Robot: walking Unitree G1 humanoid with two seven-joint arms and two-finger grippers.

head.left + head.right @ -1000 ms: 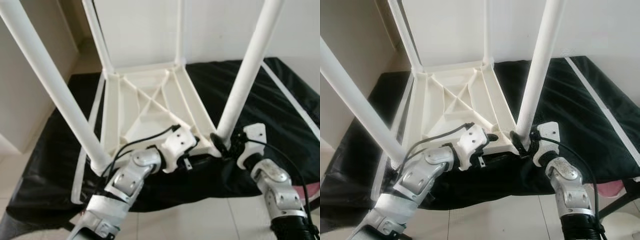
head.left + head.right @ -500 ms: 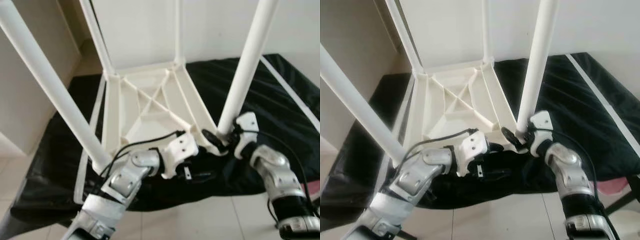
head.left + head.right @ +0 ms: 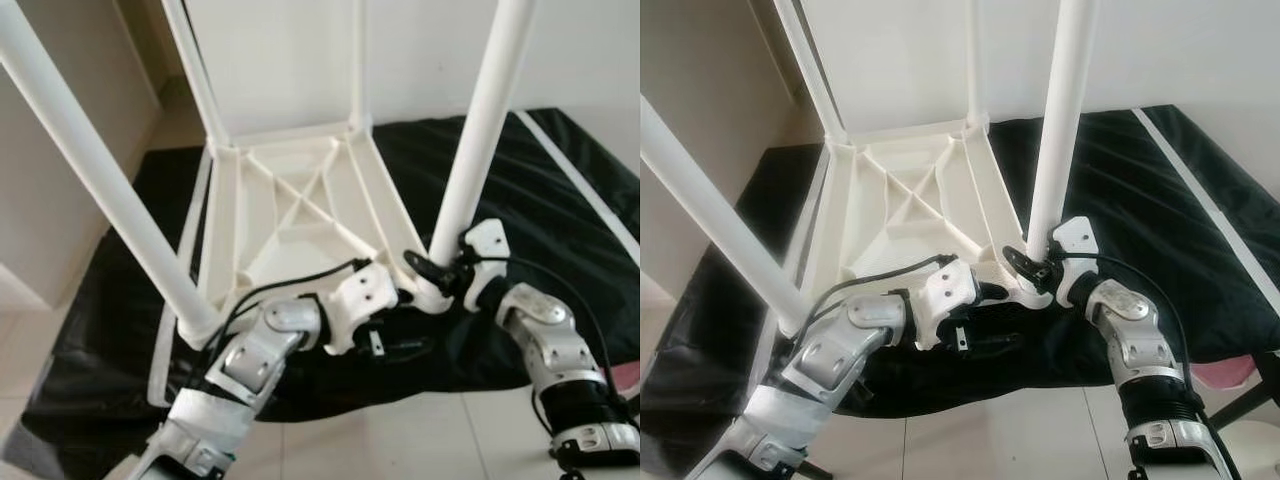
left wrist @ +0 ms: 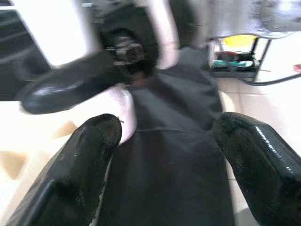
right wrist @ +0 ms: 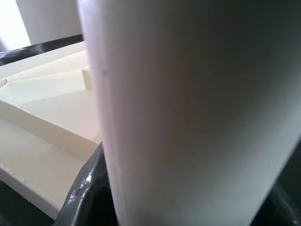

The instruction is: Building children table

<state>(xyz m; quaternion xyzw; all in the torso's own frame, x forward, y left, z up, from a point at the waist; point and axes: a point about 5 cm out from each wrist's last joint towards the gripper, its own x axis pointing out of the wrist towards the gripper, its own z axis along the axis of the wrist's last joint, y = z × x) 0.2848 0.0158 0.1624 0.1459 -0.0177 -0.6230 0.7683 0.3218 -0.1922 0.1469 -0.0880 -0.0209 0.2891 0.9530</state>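
A white children's table (image 3: pixel 290 215) lies upside down on a black cloth (image 3: pixel 540 210), its legs pointing up. My right gripper (image 3: pixel 437 277) is shut around the base of the near right leg (image 3: pixel 480 130), which looms close in the right wrist view as the leg (image 5: pixel 188 103) with a black finger (image 5: pixel 87 193) beside it. My left gripper (image 3: pixel 400 322) hangs open just below the table's front edge, over the cloth. In the left wrist view its two fingers (image 4: pixel 84 160) stand wide apart with only cloth between them.
The near left leg (image 3: pixel 90 170) slants across the left side, and two far legs (image 3: pixel 195 70) rise by the wall. A white strip (image 3: pixel 575 175) lies on the cloth at the right. Pale tiled floor (image 3: pixel 400 440) lies in front, with a pink object (image 3: pixel 1220 375) at the right.
My right gripper has closed in around the base of the near right leg, which now stands more upright. My left gripper has shifted only a little, just below the table's front edge.
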